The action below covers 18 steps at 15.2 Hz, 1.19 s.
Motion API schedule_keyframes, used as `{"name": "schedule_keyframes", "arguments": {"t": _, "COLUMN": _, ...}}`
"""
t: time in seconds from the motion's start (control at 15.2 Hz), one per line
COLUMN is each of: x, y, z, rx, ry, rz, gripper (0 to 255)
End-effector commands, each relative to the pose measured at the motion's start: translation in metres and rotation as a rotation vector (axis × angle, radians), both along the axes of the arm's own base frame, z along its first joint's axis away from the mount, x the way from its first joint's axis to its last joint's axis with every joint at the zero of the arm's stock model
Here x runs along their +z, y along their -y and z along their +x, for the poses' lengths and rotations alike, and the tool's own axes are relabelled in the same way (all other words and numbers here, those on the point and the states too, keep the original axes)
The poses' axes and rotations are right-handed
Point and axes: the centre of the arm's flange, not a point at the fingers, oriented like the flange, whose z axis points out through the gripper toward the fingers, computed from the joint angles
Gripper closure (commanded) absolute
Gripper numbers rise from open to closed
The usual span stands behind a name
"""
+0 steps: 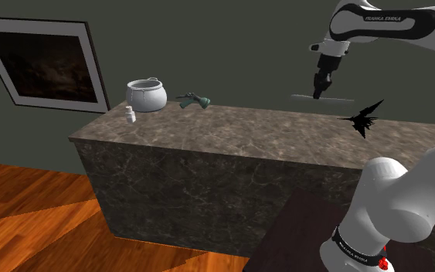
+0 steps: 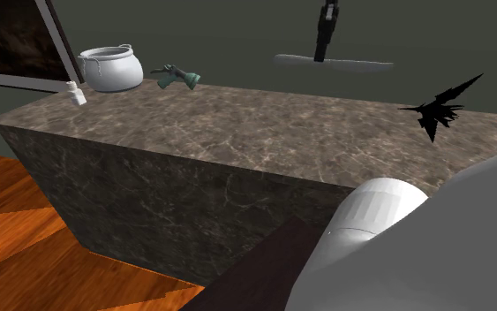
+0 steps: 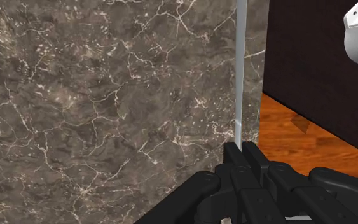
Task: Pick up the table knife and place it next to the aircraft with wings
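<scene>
the whitish pot (image 1: 146,95) with the wire handle is sitting at the far corner of the dark veined bench (image 1: 231,135), and i can't tell what's inside it from these angles. a little white bottle (image 1: 130,115) is standing just beside it, with a greenish thing (image 1: 195,100) lying near. the jaws are clamping narrow on the table knife (image 1: 324,97), which is hanging level in the air over the bench, up and to the shoulder view's left of the black aircraft (image 1: 364,118). the knife is looking plain grey, long and thin, and it's showing edge-on in the wrist view.
</scene>
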Motion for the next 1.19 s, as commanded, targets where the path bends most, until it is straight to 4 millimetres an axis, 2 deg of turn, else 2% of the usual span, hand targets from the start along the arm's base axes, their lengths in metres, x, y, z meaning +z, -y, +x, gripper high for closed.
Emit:
{"name": "schedule_keyframes", "arguments": {"t": 0.0, "x": 0.000, "y": 0.022, "z": -0.013, "rx": 0.001, "ry": 0.000, "rz": 0.000, "gripper": 255}}
{"name": "schedule_keyframes", "arguments": {"t": 1.12, "x": 0.000, "y": 0.222, "z": -0.115, "rx": 0.001, "ry": 0.000, "rz": 0.000, "gripper": 255}}
